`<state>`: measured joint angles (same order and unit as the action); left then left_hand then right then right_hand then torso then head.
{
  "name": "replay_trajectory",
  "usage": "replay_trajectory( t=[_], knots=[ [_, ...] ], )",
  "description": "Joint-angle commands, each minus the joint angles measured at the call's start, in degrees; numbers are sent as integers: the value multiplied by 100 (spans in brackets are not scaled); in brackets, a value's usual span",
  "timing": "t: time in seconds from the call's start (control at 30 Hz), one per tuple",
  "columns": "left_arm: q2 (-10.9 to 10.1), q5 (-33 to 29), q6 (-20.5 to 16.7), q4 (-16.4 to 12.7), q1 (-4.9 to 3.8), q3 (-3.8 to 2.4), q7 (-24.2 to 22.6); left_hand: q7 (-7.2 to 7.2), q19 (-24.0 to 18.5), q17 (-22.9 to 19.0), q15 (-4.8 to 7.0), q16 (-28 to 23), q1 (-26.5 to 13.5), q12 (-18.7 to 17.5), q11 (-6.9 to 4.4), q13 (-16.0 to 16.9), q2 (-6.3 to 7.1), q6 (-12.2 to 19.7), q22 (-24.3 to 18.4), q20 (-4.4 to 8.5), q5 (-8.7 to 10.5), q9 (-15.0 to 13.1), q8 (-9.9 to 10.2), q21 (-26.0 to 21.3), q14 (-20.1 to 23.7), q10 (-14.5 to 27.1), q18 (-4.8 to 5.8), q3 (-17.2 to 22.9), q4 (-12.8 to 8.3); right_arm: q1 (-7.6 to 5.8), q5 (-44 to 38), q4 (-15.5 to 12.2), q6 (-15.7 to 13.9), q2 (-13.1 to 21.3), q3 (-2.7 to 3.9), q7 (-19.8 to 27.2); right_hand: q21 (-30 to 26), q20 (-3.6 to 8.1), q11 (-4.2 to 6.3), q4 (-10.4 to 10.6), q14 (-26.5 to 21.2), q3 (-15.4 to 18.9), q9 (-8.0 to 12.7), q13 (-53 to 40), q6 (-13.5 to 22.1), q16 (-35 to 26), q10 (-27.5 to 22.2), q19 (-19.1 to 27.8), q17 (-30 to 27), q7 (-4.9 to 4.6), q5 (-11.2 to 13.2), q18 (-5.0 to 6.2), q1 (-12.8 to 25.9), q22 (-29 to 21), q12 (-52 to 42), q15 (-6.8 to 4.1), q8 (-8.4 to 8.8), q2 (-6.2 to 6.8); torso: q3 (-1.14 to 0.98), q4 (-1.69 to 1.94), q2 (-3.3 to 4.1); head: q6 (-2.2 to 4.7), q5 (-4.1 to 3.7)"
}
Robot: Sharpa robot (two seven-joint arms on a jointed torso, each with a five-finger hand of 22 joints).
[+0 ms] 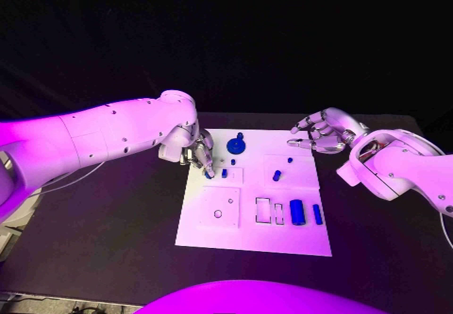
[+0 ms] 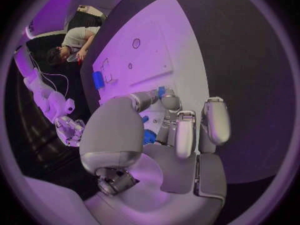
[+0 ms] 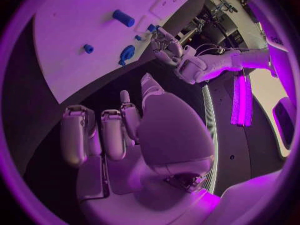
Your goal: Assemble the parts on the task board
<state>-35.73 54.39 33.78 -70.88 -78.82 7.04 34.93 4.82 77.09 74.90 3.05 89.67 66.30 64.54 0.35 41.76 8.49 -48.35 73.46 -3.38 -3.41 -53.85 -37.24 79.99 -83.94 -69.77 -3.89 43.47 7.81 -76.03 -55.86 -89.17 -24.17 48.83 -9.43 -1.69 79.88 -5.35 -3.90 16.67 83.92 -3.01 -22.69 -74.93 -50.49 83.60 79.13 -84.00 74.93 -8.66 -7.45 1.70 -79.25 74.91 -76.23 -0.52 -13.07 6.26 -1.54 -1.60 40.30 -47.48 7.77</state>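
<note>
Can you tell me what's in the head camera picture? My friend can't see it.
The left hand holds a small blue part above the white board. The right hand hovers open beside the board, holding nothing.

One white task board (image 1: 283, 239) lying on one desk (image 1: 113, 248), seven blue parts (image 1: 297, 212) showing on it, two hands (image 1: 321, 133) hovering

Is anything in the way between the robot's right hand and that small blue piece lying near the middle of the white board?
Nothing visible: the right hand hovers off the task board's far right corner, and only bare board lies between it and the small blue part.
</note>
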Motion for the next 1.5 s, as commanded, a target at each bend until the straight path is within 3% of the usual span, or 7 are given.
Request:
replay_trajectory(
  t=[0.03,0.1,0.3,0.67,0.97,1.5],
  knots=[
    [-160,-130,-349,-159,32,-18,-37,-12,12,1492,-23,24,44,29,-9,10,-3,-37,19,-8,-37,-6,9,35,-599,-54,-32,987,-1006,3,-58,-16,51,11,0,17,-12,-7,6,-14,318,24,9,-426,35,-23,11,-175,339,3,-22,63,-60,898,-29,1,-31,-13,-5,-1,4,-14,-22],
    [-290,-212,-556,-298,35,-58,-48,-14,15,1489,-22,23,43,33,-11,16,-1,-43,22,-8,-41,-6,10,37,-598,-60,-31,988,-1006,2,-58,-26,46,20,0,14,-12,-7,6,-14,318,24,9,-426,35,-23,11,-175,339,3,-22,63,-60,898,-29,1,-31,-13,-15,-7,11,17,-22],
    [-594,-232,-1156,-613,66,-135,-75,-24,56,1488,-13,22,34,42,-21,29,14,-77,68,-5,-54,-1,20,67,-598,-92,-21,1004,-1011,2,-58,-39,38,44,0,11,-12,-7,6,-14,318,24,9,-426,35,-23,11,-175,339,3,-22,63,-60,898,-29,1,-31,-13,7,23,-6,0,-47],
    [-956,-313,-1831,-1058,155,-171,-87,-41,106,1498,3,27,15,62,-38,66,46,-126,123,4,-60,4,37,103,-602,-151,-8,1042,-1014,3,-59,-40,39,59,0,13,-12,-7,6,-14,318,24,9,-426,35,-23,11,-175,339,3,-22,63,-60,898,-29,1,-31,-13,6,17,-4,-9,-27],
    [-890,-366,-1706,-1045,177,-173,-31,-45,113,1498,7,27,10,62,-42,66,55,-137,129,8,-60,5,42,107,-602,-162,-7,1054,-1014,3,-60,-31,45,53,0,11,-12,-7,6,-14,318,24,9,-426,35,-23,11,-175,339,3,-22,63,-60,898,-29,1,-31,-13,-1,11,-1,-11,-17],
    [-513,-224,-1039,-602,176,-163,59,-46,99,1488,9,22,8,46,-44,40,61,-139,110,10,-56,7,48,96,-598,-155,-12,1060,-1015,5,-60,-15,60,37,0,4,-12,-7,6,-14,318,24,9,-426,35,-23,11,-175,339,3,-22,63,-60,898,-29,1,-31,-13,-4,11,-3,-29,-15]
  ],
)
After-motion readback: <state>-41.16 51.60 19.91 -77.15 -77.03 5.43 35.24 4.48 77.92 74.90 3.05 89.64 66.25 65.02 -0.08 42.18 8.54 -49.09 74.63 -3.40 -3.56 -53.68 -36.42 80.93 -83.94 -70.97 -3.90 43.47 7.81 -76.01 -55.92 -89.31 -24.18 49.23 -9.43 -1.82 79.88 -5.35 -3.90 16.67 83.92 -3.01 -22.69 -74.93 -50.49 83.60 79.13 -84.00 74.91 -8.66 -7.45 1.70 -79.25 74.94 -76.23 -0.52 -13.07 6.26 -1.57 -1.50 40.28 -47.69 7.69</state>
